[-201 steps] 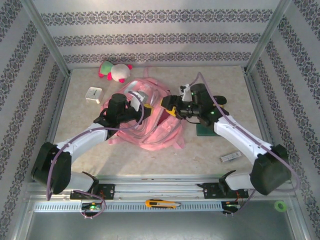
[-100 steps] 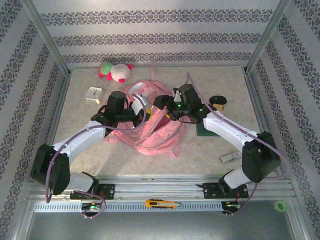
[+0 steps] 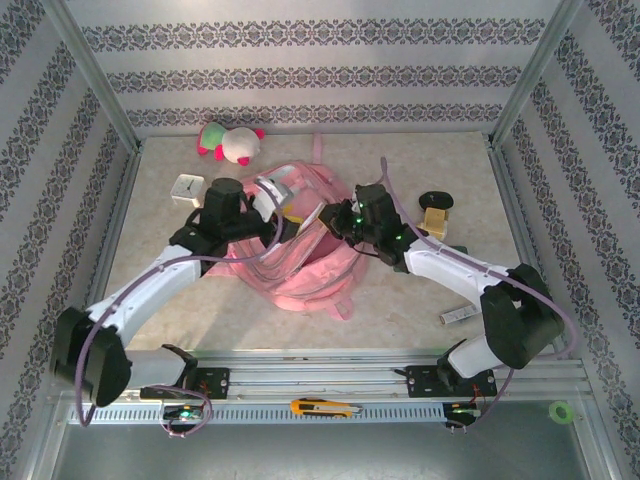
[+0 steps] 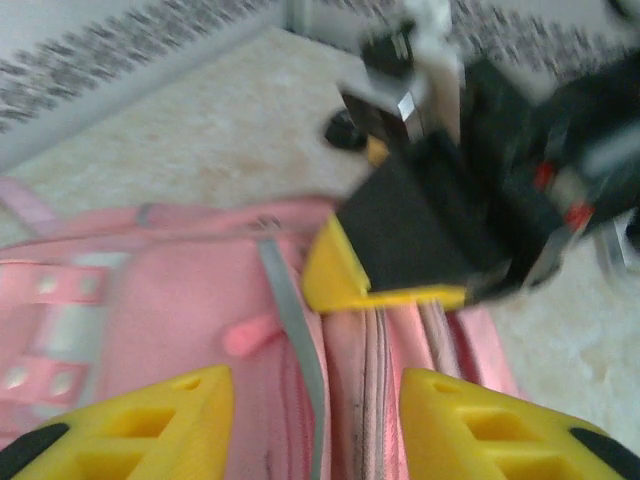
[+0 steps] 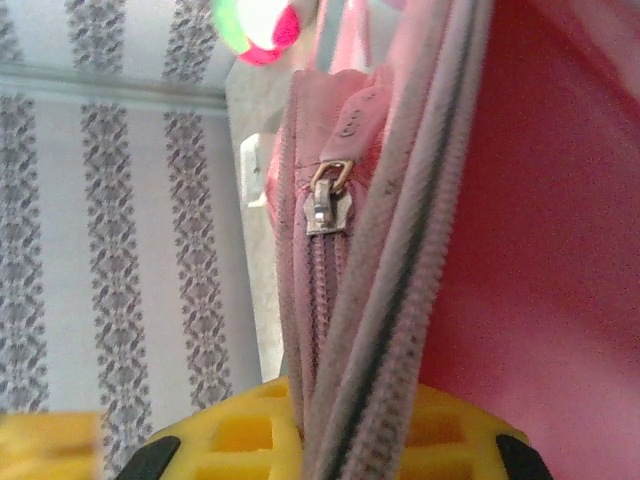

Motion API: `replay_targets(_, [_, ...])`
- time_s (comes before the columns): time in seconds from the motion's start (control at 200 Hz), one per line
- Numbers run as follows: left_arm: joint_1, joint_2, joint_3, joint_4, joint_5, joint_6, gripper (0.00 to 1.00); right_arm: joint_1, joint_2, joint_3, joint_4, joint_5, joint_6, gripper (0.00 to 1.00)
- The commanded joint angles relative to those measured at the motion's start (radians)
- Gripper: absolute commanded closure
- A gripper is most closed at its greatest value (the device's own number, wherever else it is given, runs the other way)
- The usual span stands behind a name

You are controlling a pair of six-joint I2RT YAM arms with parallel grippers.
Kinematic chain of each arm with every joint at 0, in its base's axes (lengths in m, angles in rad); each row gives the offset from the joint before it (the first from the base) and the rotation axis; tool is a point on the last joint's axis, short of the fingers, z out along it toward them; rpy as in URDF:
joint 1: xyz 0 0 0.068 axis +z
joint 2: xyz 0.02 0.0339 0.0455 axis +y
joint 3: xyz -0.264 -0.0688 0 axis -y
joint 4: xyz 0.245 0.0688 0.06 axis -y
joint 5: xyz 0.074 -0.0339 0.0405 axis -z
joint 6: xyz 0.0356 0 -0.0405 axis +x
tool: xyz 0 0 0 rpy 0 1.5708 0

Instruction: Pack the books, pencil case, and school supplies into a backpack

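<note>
Your right gripper (image 5: 325, 435) is clamped on the backpack (image 3: 290, 265) at its zipper (image 5: 322, 290) — your left gripper (image 4: 318, 420) stands open over it.

On table (image 3: 400, 305): backpack (image 3: 310, 270), plush toy (image 3: 230, 142) behind it, clock (image 3: 187, 188) left.

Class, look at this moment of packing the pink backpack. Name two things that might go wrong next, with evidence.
1. The right tool pinches only a thin zipped edge of the backpack, so a pull might slip it free.
2. The left tool hangs open above the backpack, close to the right tool. The two may bump, or the backpack, gripped at one edge only, may drag across the table.
</note>
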Motion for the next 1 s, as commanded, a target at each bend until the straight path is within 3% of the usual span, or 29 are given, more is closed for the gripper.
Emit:
replay_targets(0.0, [-0.002,-0.110,0.035,-0.157,-0.118,-0.261,0.52,0.032,-0.082,0.003,0.207,0.226,0.072,1.00])
replay_targets(0.17, [-0.012,-0.282,-0.070,-0.332,-0.169,-0.510,0.51,0.098,-0.110,0.022,0.221,0.360,0.120,1.00])
replay_targets(0.335, [-0.016,-0.419,-0.174,-0.407,-0.191,-0.576,0.49,0.125,-0.103,0.048,0.219,0.393,0.140,1.00])
replay_targets(0.47, [-0.017,-0.444,-0.211,-0.438,-0.172,-0.597,0.45,0.132,-0.082,0.086,0.217,0.377,0.137,1.00])
replay_targets(0.66, [-0.017,-0.441,-0.291,-0.323,-0.081,-0.660,0.34,0.142,-0.056,0.118,0.213,0.359,0.135,1.00])
replay_targets(0.994, [-0.017,-0.350,-0.361,-0.059,-0.075,-0.734,0.29,0.147,-0.032,0.142,0.211,0.333,0.132,1.00])
